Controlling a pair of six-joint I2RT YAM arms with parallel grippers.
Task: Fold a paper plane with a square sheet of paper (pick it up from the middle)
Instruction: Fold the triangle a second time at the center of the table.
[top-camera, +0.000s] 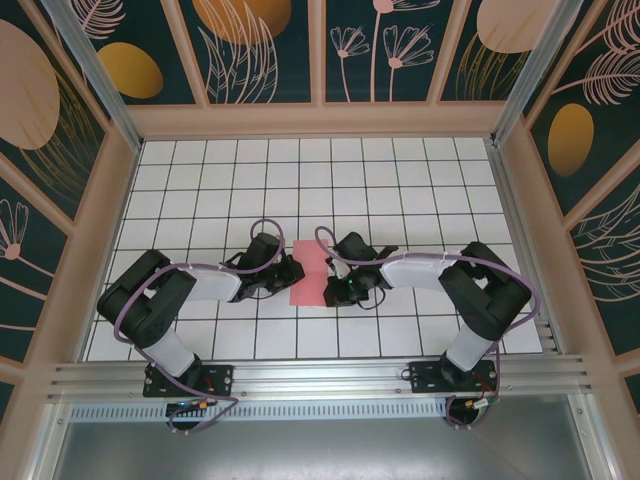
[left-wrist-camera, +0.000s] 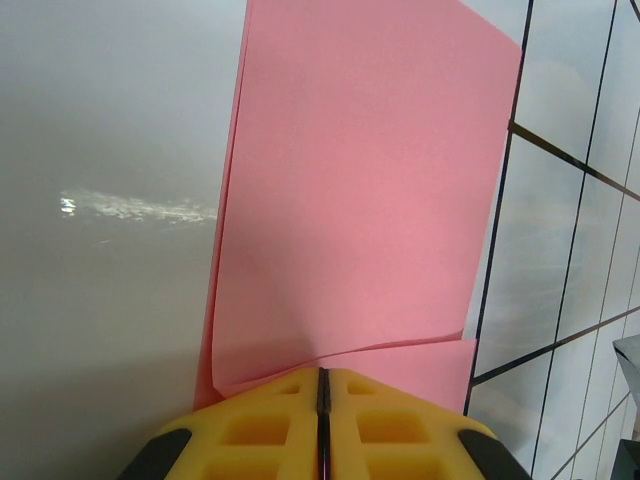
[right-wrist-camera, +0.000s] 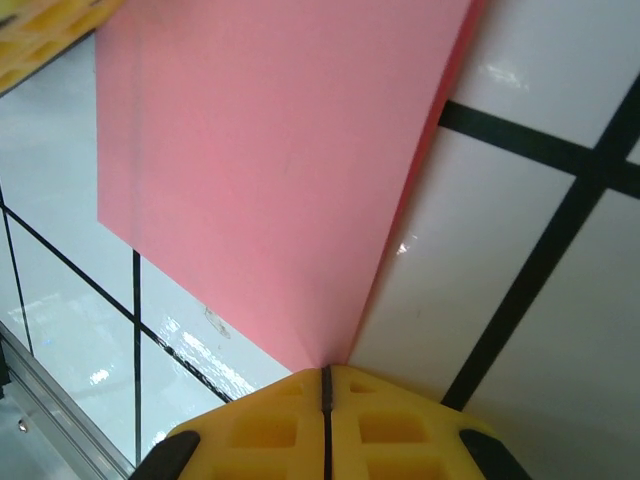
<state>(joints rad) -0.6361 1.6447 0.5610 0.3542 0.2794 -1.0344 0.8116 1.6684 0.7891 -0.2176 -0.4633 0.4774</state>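
Sheet: the square sheet of paper (left-wrist-camera: 360, 200) sits between my 2 hands over the middle of the table (top-camera: 300, 170). In the left wrist view it shows 2 pink layers, slightly offset along the left and lower edges.
Sheet contact: I cannot tell whether it rests on the tiles or hangs just above them.
Left hand (left-wrist-camera: 322, 378): closed, pinching the left edge of the sheet.
Right hand (right-wrist-camera: 325, 375): closed, pinching the opposite side where a crease line runs into the jaws.
Step, as judged: an early half fold, with the edges not yet matched.
Risk 1, skew: the offset layers would set a crooked crease if pressed flat now, and every later fold of the plane would inherit the error.
Risk 2, tear: both grips are small and at the edge, so moving my hands apart would load thin paper.
Risk 3, slip: 1 layer could slide out of a pinch.
Risk 4, collision: my hands work near each other.
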